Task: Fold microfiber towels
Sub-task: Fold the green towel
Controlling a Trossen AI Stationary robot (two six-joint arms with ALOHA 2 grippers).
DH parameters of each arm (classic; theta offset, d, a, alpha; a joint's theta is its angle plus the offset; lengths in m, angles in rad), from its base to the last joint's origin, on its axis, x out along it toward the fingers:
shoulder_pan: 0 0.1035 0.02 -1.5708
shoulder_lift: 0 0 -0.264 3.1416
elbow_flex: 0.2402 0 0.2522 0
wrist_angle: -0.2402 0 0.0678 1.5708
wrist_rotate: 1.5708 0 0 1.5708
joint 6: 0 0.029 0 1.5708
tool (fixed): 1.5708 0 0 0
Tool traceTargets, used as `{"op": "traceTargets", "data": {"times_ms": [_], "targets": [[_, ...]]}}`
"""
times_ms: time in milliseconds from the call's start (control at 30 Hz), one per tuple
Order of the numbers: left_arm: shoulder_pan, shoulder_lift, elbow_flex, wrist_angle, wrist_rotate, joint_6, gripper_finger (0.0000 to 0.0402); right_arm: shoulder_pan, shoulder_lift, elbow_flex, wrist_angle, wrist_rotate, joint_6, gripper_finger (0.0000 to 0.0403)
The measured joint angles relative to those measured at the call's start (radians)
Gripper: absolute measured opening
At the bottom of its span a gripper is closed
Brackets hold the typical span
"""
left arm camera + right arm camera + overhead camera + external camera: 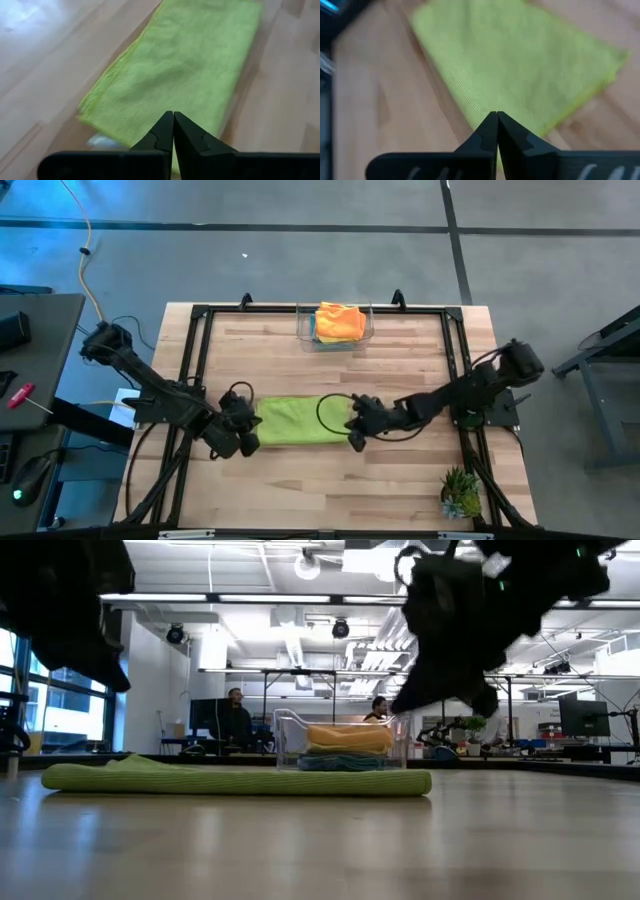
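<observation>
Wooden counter (330, 480) carries a half-folded green towel (300, 421) — both grippers' fingers, left (173, 131) and right (497, 131), closed empty above its ends — next, I judge, folding end-to-end.

Both dark arms reach inward from opposite sides, wrists bent low toward the middle. The left gripper (250, 442) points right, its fingers (165, 132) pressed together with no gap. The right gripper (356, 442) faces it from well apart, fingers (490, 131) likewise closed tip to tip.
</observation>
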Motion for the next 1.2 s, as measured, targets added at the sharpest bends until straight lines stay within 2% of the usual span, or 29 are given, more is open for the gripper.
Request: {"op": "traceTargets", "data": {"times_ms": [233, 400, 500, 733, 967, 1100, 1200], "targets": [[0.032, 0.093, 0.0, 0.026, 0.002, 0.015, 0.0001, 0.018, 0.168, 0.007, 0.051, -0.073, 0.051, 0.0], [0.069, 0.139, 0.0, 0.056, 0.003, 0.059, 0.0001, 0.017, 0.187, 0.012, 0.001, -0.104, 0.099, 0.0], [0.096, 0.156, 0.0, 0.066, 0.005, 0.087, 0.0, 0.014, 0.153, 0.011, -0.088, -0.111, 0.103, 0.0], [0.182, 0.154, 0.001, 0.131, 0.011, 0.197, 0.0, -0.037, 0.035, 0.005, -0.39, -0.121, -0.054, 0.0], [0.312, 0.161, 0.0, 0.296, 0.147, 0.411, 0.0, -0.124, -0.152, 0.003, -0.608, -0.119, -0.212, 0.0], [0.398, 0.164, 0.001, 0.366, 0.232, 0.533, 0.0, -0.12, -0.274, 0.004, -0.627, -0.124, -0.193, 0.0], [0.451, 0.188, 0.0, 0.377, 0.284, 0.607, 0.0, -0.091, -0.327, 0.004, -0.612, -0.17, -0.124, 0.0]]}}
